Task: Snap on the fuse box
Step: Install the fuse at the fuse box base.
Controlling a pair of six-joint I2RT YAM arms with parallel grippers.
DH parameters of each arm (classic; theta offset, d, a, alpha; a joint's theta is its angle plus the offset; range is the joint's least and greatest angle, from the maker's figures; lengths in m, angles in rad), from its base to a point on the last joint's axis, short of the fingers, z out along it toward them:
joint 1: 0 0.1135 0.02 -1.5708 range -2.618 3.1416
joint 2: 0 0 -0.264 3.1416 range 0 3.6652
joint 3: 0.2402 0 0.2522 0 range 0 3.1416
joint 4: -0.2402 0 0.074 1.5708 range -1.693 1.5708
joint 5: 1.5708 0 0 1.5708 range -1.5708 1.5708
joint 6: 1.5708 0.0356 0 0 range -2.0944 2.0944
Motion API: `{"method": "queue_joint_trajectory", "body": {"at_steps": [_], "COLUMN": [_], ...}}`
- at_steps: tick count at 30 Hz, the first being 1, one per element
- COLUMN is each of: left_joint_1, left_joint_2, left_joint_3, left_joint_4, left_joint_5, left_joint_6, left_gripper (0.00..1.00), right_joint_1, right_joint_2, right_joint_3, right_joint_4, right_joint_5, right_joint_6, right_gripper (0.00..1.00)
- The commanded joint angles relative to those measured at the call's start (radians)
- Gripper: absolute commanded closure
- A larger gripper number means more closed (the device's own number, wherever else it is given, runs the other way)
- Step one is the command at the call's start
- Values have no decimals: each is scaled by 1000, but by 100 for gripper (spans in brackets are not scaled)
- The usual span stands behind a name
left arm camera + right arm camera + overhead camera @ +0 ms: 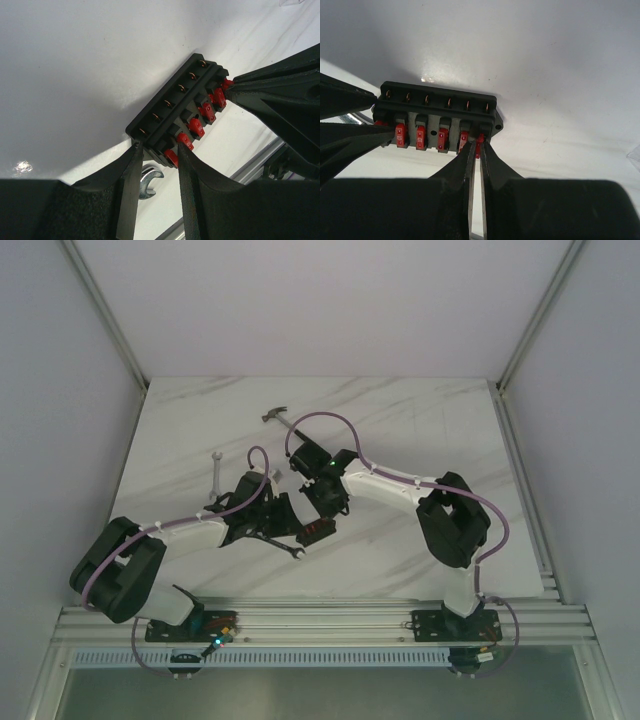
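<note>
Right wrist view: the right end effector (476,146) pinches a red fuse (480,140) at the end slot of the fuse box (437,105) — its neighbours look seated. The left end effector (158,150) clamps the box's other end, seemingly just above the surface (75,75) — pressing this fuse home looks like what remains.

Fuse box (440,106) black, fuses (421,137) red; table (420,420) white marble, grey veins; cables (330,416) purple.

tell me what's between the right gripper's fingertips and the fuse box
A red fuse, pinched in the right gripper at the end slot of the fuse box. The right wrist view shows it.
</note>
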State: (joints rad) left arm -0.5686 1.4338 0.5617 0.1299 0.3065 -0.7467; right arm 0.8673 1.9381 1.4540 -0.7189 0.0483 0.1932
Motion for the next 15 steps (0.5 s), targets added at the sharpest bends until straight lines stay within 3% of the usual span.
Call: {"method": "queue_joint_trajectory", "body": {"at_steps": [1,15], "left_joint_1": [4,5], "left_joint_2": [16,24], "left_joint_3": [-7,-6], "left_joint_4": [-40,-43], "left_joint_5": [-40,-42], "left_joint_6": [18,21], "left_gripper": [58,58], "right_joint_1": [-17,-19], "right_joint_2": [69,103], "right_joint_3": [-52,-48], "right_joint_4": [-88,-113], "right_joint_5": [55,114], "right_joint_6": [-21,-17], "right_gripper": [100,100]}}
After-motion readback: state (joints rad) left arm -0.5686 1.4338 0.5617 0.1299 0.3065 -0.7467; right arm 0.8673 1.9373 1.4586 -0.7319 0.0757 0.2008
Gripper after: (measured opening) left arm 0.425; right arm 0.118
